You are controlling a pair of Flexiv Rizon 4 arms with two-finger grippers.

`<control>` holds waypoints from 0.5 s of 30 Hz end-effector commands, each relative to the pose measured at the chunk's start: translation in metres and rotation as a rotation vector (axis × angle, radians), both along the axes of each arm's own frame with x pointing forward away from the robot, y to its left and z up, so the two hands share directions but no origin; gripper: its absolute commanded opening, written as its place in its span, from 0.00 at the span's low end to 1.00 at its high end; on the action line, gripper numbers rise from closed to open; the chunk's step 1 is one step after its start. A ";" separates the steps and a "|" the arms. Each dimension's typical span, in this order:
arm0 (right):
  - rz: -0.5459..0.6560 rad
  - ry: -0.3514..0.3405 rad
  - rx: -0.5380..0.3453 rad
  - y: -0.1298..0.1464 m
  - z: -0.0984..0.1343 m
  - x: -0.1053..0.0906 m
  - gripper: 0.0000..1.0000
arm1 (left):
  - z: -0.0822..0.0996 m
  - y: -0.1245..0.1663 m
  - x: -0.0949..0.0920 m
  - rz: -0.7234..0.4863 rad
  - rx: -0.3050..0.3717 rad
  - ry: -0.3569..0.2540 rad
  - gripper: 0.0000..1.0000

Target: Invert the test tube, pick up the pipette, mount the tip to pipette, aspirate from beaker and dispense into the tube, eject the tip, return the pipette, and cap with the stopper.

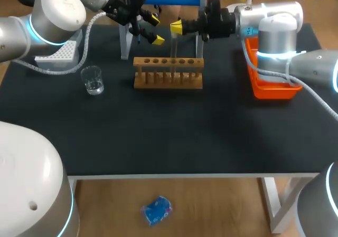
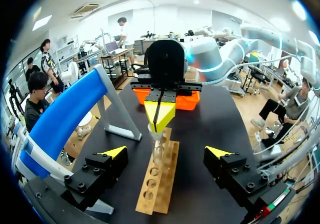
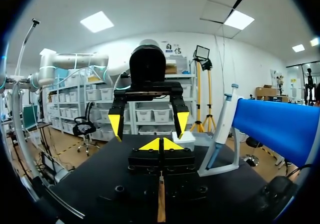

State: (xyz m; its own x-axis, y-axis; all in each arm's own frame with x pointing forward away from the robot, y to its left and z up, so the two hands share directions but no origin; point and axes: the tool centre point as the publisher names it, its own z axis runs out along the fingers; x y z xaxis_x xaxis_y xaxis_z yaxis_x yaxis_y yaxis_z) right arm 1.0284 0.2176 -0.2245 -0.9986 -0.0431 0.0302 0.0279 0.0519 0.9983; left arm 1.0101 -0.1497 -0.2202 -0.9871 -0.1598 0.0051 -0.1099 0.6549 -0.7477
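Test tube (image 1: 173, 49) stands upright above the wooden rack (image 1: 168, 73), and my right tool (image 1: 176, 27) has its yellow tips pinched shut on the top end. Whether the bottom touches the rack, I can't tell. My left tool (image 1: 155, 29) faces it, fingers spread wide, holding nothing. The beaker (image 1: 93, 80) sits well off to the left on the surface (image 1: 169, 136).
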 end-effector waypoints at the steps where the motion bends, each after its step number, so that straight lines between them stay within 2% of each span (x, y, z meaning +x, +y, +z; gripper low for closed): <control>1: 0.000 -0.011 0.002 -0.001 0.002 0.001 0.00 | 0.001 0.000 0.001 -0.003 0.004 0.005 1.00; 11: 0.000 -0.043 0.010 -0.005 0.021 -0.002 0.00 | 0.001 0.000 0.001 -0.003 0.004 0.005 1.00; 15: -0.016 -0.040 -0.024 -0.012 0.029 -0.005 0.00 | 0.001 0.000 0.001 -0.003 0.004 0.005 1.00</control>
